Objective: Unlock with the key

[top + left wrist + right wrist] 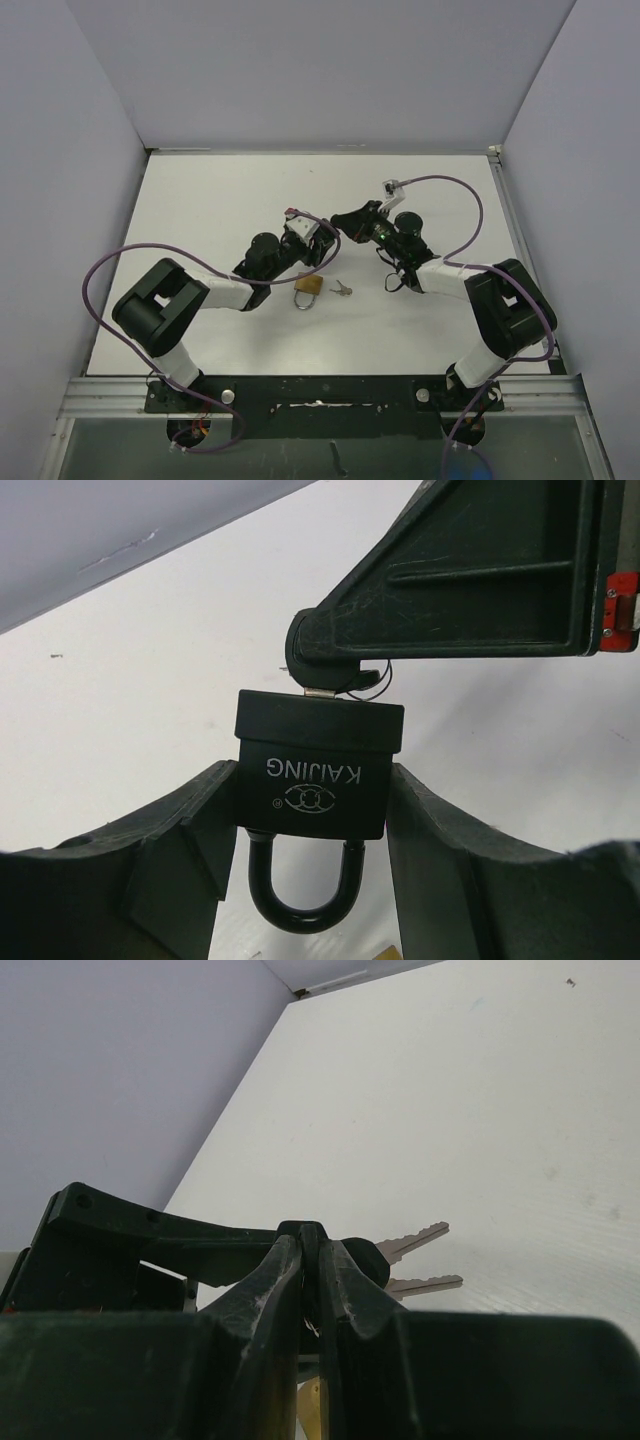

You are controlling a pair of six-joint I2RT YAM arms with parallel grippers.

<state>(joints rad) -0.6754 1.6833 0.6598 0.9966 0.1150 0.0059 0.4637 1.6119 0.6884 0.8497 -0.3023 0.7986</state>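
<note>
Top external: mounted high behind the arm bases, looks down and forward over the whole white table (pixel 200 210); distant view.
Left wrist: very close, looks along its own fingers (pixel 170 860); padlock (pixel 312 770) fills centre frame, table beyond.
Right wrist: very close and low, looks past its own fingers (pixel 250 1300) across the table toward a wall corner (pixel 300 992).
Shared: the mid-table spot where left gripper (pixel 322 238) and right gripper (pixel 342 222) meet. The left wrist view also catches the right gripper's finger at the key (pixel 325 690).

Frame centre: padlock (pixel 312 770) in left tool (pixel 322 236); key (pixel 322 690) in right tool (pixel 342 222), touching it from the right; second padlock (pixel 308 291) and spare keys (pixel 342 290) on tabletop (pixel 200 200) just below.
</note>
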